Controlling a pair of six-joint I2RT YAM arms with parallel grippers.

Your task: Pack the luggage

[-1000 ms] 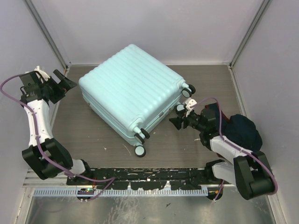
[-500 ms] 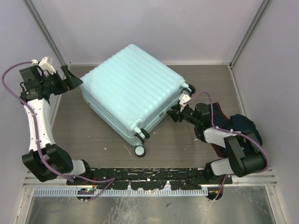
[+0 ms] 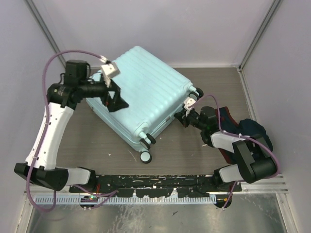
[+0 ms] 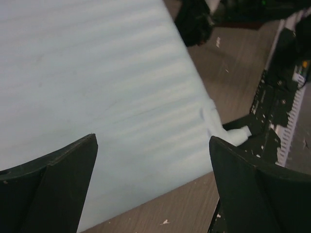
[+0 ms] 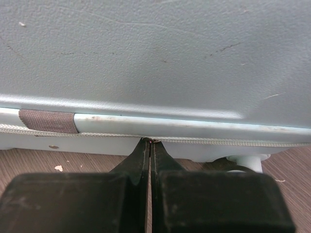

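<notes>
Nearest the bases, the right gripper (image 5: 149, 145) lies low over the brown wood-grain table (image 3: 194, 150), its arm folded short and reaching leftward; the dark fingertips are pressed together at the zip line on the side of the large pale mint-blue ribbed hard-shell suitcase (image 3: 138, 94), which lies flat and closed in the middle of the table with its small dark wheels (image 3: 146, 156) toward the near edge. Whether a zip pull sits between the tips cannot be told (the right wrist view shows only the tips meeting at the seam); if they have closed on nothing, or on the tape alone, a pull along the seam would likely slip off and the case would stay shut. A tug might also drag the whole case on its wheels. A dark navy bundle of cloth (image 3: 255, 136) lies behind the right arm, not yet packed. Further back, the left gripper (image 3: 114, 99) hangs above the ribbed lid with jaws spread wide and empty, its arm arched high and bent forward at the elbow.
</notes>
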